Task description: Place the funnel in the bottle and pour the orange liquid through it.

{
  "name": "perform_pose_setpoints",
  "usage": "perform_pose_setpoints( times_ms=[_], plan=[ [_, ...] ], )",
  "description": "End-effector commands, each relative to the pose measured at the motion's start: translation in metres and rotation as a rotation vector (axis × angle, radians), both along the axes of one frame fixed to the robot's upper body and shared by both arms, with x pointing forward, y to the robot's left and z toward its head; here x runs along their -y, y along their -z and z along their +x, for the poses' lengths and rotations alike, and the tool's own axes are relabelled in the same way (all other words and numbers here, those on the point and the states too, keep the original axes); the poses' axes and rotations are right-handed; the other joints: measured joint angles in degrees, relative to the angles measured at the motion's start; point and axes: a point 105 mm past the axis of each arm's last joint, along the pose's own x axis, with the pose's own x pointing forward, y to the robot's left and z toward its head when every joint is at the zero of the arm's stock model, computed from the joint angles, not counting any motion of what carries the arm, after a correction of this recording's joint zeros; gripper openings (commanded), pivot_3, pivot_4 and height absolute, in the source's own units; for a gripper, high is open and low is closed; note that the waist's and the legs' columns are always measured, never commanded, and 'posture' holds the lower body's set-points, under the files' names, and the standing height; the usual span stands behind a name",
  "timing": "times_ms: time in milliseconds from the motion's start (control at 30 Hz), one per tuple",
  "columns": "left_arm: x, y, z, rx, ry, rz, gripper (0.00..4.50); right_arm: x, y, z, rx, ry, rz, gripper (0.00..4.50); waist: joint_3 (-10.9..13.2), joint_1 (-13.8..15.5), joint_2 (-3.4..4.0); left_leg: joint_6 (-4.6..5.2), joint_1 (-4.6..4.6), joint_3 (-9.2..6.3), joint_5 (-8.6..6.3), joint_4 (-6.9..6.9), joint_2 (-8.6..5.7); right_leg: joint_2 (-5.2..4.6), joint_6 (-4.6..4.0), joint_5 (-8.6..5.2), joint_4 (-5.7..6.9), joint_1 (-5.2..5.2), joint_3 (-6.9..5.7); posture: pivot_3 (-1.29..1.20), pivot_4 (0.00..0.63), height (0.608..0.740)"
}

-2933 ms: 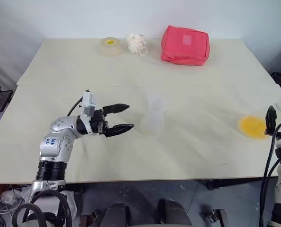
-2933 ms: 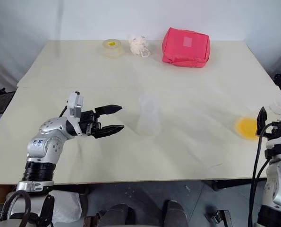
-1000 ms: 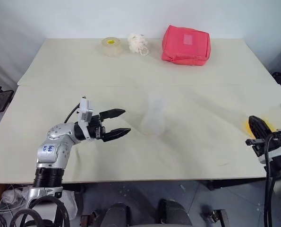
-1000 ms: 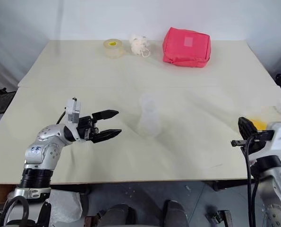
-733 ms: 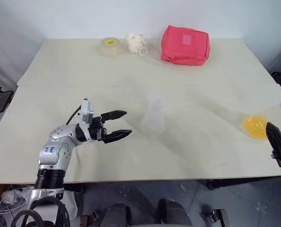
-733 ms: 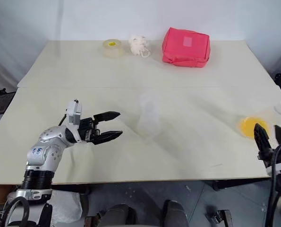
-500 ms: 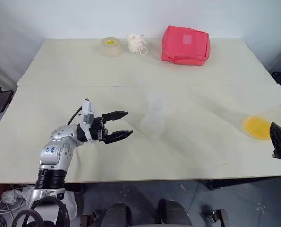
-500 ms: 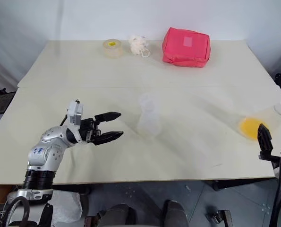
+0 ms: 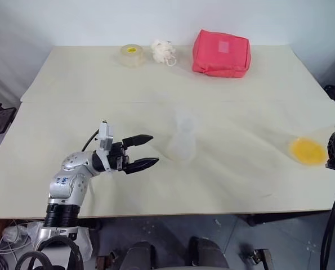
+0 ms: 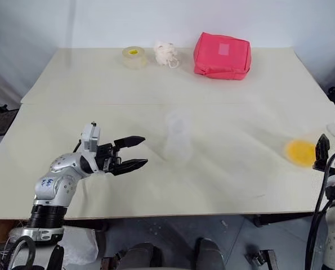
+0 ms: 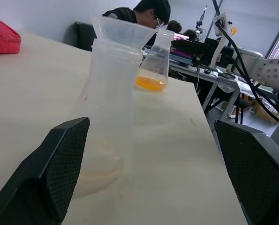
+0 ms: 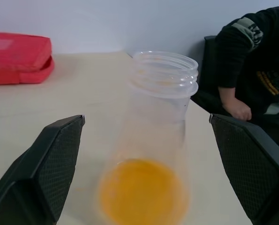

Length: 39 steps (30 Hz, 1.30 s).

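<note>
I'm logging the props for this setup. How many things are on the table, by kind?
Clear plastic vessels: 2 (bottle, container with orange liquid)
Funnel: 1
Tape roll: 1
White fluffy ball: 1
Red pouch: 1
Total: 6

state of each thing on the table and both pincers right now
bottle: upright mid-table, funnel seated in its neck
funnel: in the bottle's mouth
orange liquid: small amount in an upright, uncapped clear flask
left pincer: open, empty, beside the bottle
right pincer: open, facing the flask
red pouch: closed
</note>
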Motion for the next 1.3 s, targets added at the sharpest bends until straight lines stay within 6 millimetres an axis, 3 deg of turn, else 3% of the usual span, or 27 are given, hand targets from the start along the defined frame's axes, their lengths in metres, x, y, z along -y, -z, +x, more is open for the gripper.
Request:
perform_pose_setpoints(
  times_ms=[33,367,667,733,900,933,1100,1300],
  plan=[
    [-0.001,-0.011,-0.007,0.057,0.005,-0.007,4.5,0.007,-0.011,0.005,0.032,0.033,-0.061,4.47,0.0,-0.1,0.01,0.0,0.01,0.01,0.0,0.0,0.01,0.0,0.0,0.0,-0.01,0.0,0.0,0.0,0.15,0.74],
    [-0.007,-0.013,-0.013,0.059,-0.025,0.005,4.5,0.017,-0.016,0.038,0.072,0.037,-0.078,4.47,0.0,-0.2,0.11,0.0,0.01,0.01,0.01,0.0,0.07,0.0,0.0,0.0,0.0,0.0,0.0,0.0,0.15,0.74],
    [-0.008,-0.016,-0.014,0.065,-0.036,0.006,4.5,0.027,-0.024,0.054,0.11,0.07,-0.085,4.47,0.1,-0.3,0.16,0.03,0.0,-0.01,0.02,-0.01,0.1,-0.04,0.0,0.0,0.01,0.0,-0.03,0.0,0.15,0.74],
    [-0.009,-0.016,-0.014,0.066,-0.038,0.007,4.5,0.027,-0.024,0.055,0.124,0.074,-0.073,4.09,0.1,-0.3,0.16,0.03,0.0,0.01,0.02,-0.01,0.09,-0.05,0.0,0.0,0.0,0.0,-0.02,0.0,0.15,0.74],
    [-0.009,-0.016,-0.011,0.069,-0.044,0.008,4.5,0.012,-0.023,0.053,0.138,0.025,-0.061,2.55,0.1,-0.4,0.18,0.03,-0.01,0.0,0.02,-0.01,0.13,-0.04,0.0,0.0,-0.01,0.0,-0.03,0.0,0.15,0.74],
    [-0.009,-0.016,-0.01,0.069,-0.044,0.009,4.5,0.01,-0.024,0.051,0.144,0.023,-0.059,2.45,0.1,-0.3,0.19,0.03,-0.01,-0.01,0.02,-0.02,0.14,-0.04,0.0,0.0,0.0,0.0,-0.03,0.0,0.15,0.74],
    [-0.009,-0.014,-0.008,0.069,-0.043,0.013,4.5,-0.012,-0.039,0.043,0.181,-0.046,-0.07,2.45,0.1,-0.3,0.28,0.03,-0.03,-0.02,0.02,-0.01,0.17,-0.06,0.0,0.0,-0.02,0.0,-0.02,0.0,0.15,0.74],
    [-0.009,-0.013,0.0,0.08,-0.009,0.02,4.5,-0.075,-0.069,0.043,0.174,-0.261,-0.219,2.45,0.2,-0.3,0.41,0.03,-0.02,0.03,0.02,-0.02,0.11,-0.02,0.0,0.0,-0.03,-0.01,-0.01,0.0,0.15,0.74]
  ],
)
